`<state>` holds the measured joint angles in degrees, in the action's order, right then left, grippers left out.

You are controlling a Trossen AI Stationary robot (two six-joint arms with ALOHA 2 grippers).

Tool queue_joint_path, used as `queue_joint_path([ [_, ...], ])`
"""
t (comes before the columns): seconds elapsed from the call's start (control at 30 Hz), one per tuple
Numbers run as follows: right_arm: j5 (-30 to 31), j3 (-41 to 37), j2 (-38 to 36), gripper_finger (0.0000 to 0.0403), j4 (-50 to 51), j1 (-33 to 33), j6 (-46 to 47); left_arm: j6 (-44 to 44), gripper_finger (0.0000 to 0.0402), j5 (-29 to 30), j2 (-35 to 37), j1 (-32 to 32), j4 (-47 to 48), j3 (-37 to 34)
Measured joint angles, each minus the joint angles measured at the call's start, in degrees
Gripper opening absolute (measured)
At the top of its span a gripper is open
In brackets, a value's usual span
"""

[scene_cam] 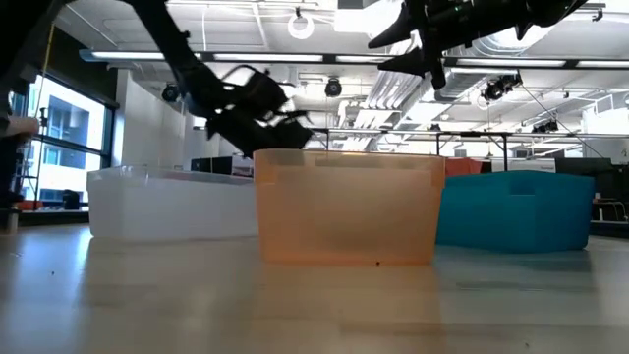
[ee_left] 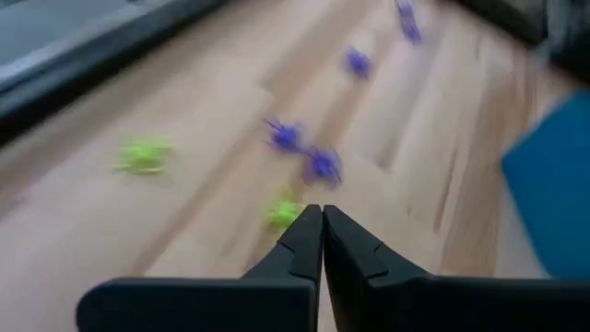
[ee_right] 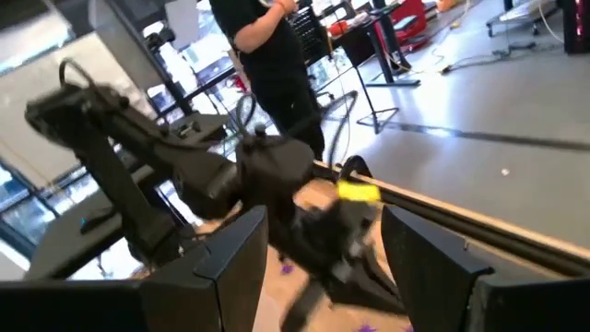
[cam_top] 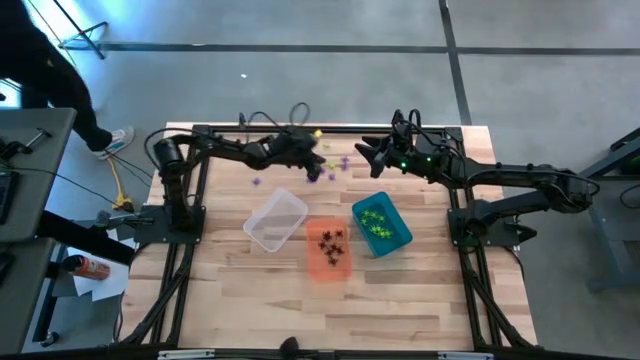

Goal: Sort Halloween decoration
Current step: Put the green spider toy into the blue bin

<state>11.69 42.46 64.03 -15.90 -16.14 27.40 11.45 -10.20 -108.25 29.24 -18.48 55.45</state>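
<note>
- Bins are sitting mid-table in the high view, clear (cam_top: 275, 221), orange (cam_top: 328, 249), teal (cam_top: 381, 224), for sorting; loose trinkets (cam_top: 334, 166) are lying behind them, under your left gripper (cam_top: 312, 160).
- Left wrist view: fingers (ee_left: 304, 242) are pressing together, seemingly empty; a green trinket (ee_left: 282, 213) is lying just beyond the tips.
- Right gripper (cam_top: 362, 152) is waiting nearby, jaws apart.

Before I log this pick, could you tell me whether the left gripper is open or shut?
Shut: the left gripper shows both fingers pressed together, nothing visible between them.

Table (cam_top: 400, 300) pale planked wood, smooth; bins translucent plastic: clear (cam_top: 275, 220), orange (cam_top: 328, 250), teal (cam_top: 381, 225).
</note>
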Motion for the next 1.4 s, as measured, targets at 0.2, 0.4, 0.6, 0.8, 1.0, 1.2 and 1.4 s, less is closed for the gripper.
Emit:
queue_joint_path([
  [0.2, 0.82, 0.00, 0.00, 0.0209, 0.17, 0.00, 6.13, -10.60, 0.0000, -4.97, -6.29, -1.10, 1.11, 5.04],
  [0.4, 0.82, 0.00, 0.00, 0.0209, 0.24, 0.04, 11.15, -14.20, 0.0000, -2.97, -9.12, -0.36, 1.13, 4.94],
  [0.6, 1.53, 0.00, 0.00, 0.0209, 0.39, 0.04, 12.90, -12.49, 0.0000, -0.83, -8.96, -1.02, 0.61, 4.85],
  [0.8, 1.82, 0.00, 0.02, 0.0209, 0.39, 0.04, 14.40, -2.33, 0.0000, -2.32, -8.98, -1.26, 13.24, 11.37],
  [1.0, 0.13, 0.00, 0.55, 0.0202, 3.86, 0.04, 20.55, -2.86, 0.0000, -7.84, -3.94, 2.66, 23.88, 16.68],
  [1.2, -2.38, 1.12, 7.09, 0.0089, 9.79, -1.82, 22.03, -1.21, 0.0000, -9.61, 10.53, 9.82, 24.13, 11.52],
  [1.4, -9.27, 13.13, 21.08, 0.0022, 17.81, -6.47, 13.60, 2.06, 0.0000, -11.38, 28.94, 13.29, 17.83, 0.69],
])
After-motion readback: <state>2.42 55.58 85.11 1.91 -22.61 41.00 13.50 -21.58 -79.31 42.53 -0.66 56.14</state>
